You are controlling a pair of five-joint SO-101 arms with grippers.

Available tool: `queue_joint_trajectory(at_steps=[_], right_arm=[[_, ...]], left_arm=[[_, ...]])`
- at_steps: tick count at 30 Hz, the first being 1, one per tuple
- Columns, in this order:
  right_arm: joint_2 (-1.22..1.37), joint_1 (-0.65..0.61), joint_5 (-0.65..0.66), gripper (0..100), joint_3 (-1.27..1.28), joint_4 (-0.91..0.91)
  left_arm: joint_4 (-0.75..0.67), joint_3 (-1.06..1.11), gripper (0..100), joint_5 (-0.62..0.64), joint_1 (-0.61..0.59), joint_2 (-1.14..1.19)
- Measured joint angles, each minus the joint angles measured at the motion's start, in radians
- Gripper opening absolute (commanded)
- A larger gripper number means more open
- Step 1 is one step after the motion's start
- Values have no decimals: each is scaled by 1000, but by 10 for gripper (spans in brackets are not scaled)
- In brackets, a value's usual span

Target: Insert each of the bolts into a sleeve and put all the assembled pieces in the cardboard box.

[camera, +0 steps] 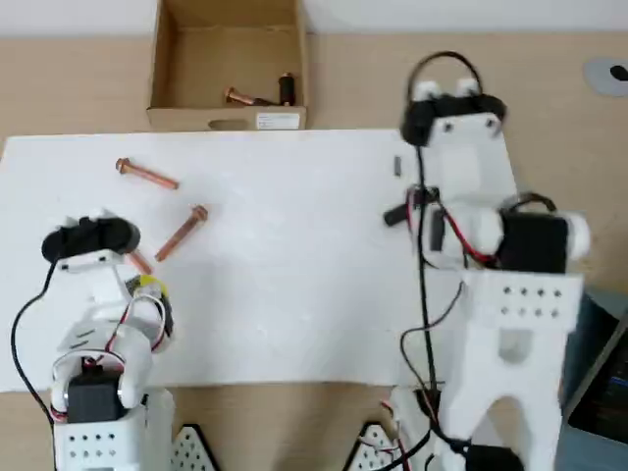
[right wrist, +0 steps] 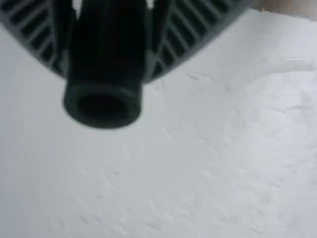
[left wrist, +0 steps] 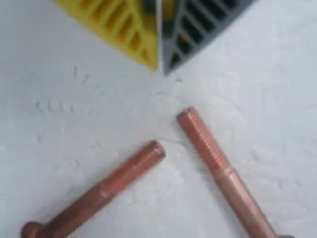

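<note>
Left pincer (left wrist: 161, 68) points down with fingertips (left wrist: 136, 39) pressed together, while right pincer (right wrist: 106, 64) grips a black sleeve (right wrist: 101, 105).

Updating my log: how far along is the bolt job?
Done: two sleeved bolts lie in the box. In hand: the right gripper holds a sleeve; the left gripper is shut and empty above the mat. Left: three bare bolts lie on the mat, not yet sleeved.

High view: fixed overhead, looking down over whole mat (camera: 294, 294). Wrist views: close above mat, facing down past the jaws; bolts (left wrist: 99, 193) ahead of left gripper (left wrist: 161, 64) also show from high.
</note>
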Motion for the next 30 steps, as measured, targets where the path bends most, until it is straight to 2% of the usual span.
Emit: queue_joint_trajectory(at_steps=[9,17,22,30], right_arm=[[-95,114,0,10,112,0],[-219,135,0,10,227,0],[-282,157,0,10,235,-3],[-296,157,0,10,235,-3]], left_arm=[[8,-374,0,-114,0,526],[9,-601,2,-284,0,957],[106,-752,3,-423,3,1178],[241,-1040,9,-453,86,1493]])
